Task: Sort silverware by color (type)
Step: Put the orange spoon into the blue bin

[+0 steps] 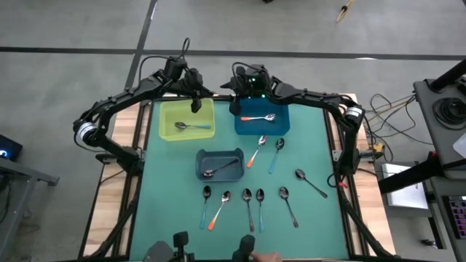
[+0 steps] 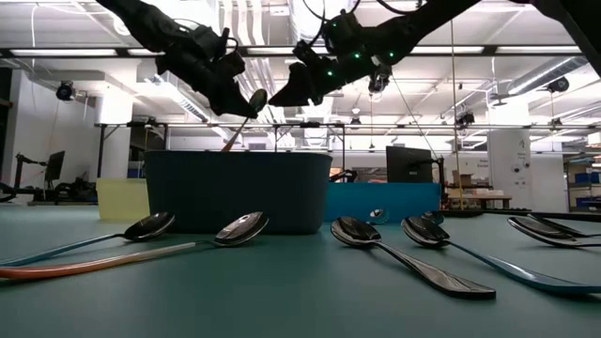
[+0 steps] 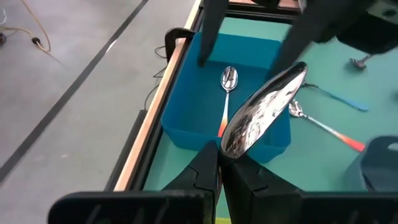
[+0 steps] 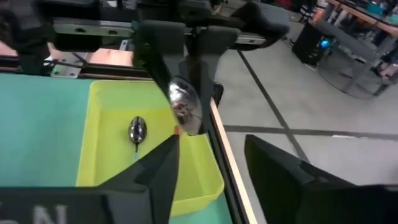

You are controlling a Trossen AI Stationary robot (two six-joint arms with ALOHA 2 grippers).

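Your left gripper [image 3: 219, 163] is pinching a spoon [image 3: 264, 109], its shiny bowl sticking up, orange handle below. It is hanging over the yellow bin's [image 1: 169, 109] inner edge. Your right gripper [image 4: 208, 165] is standing spread, hovering above the blue bin [image 1: 283, 125]. Loose spoons [image 1: 253, 199] are lying on the mat.

A green mat covers the table [image 1: 167, 182]. Lying on it toward twelve o'clock are a yellow bin [image 1: 187, 120] and, to its right, a blue bin [image 1: 261, 118]; a grey bin [image 1: 220, 164] sits near the centre. Two spoons [image 1: 266, 151] lie at about one o'clock of the grey bin, one orange-handled, one blue-handled. A dark spoon [image 1: 311, 183] lies toward three o'clock. A row of five spoons [image 1: 247, 204] lies toward six o'clock.
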